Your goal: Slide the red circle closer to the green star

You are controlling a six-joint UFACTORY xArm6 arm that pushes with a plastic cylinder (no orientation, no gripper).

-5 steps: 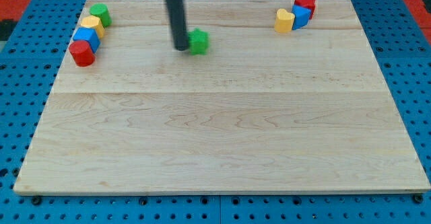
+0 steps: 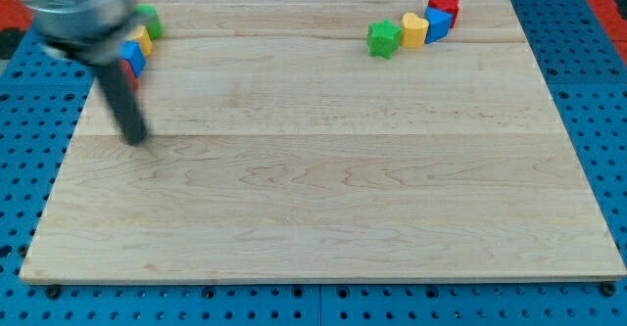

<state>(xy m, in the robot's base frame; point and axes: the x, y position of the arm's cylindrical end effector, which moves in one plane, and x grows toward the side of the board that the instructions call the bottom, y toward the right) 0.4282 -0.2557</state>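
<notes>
The red circle [image 2: 133, 79] sits at the board's upper left and is mostly hidden behind my blurred rod; only a red sliver shows. The green star [image 2: 384, 39] lies far off at the upper right, touching the left side of a yellow heart [image 2: 415, 29]. My tip [image 2: 134, 138] rests on the board just below the red circle, towards the view's bottom.
A blue block [image 2: 132, 58], a yellow block [image 2: 140, 39] and a green circle [image 2: 148, 18] run up from the red circle. A blue block [image 2: 439, 21] and a red block [image 2: 448, 4] follow the yellow heart. The wooden board [image 2: 323, 209] lies on a blue pegboard.
The green star has moved from the upper middle to the upper right, against the yellow heart. My tip has swung from beside the star to the left, just below the red circle.
</notes>
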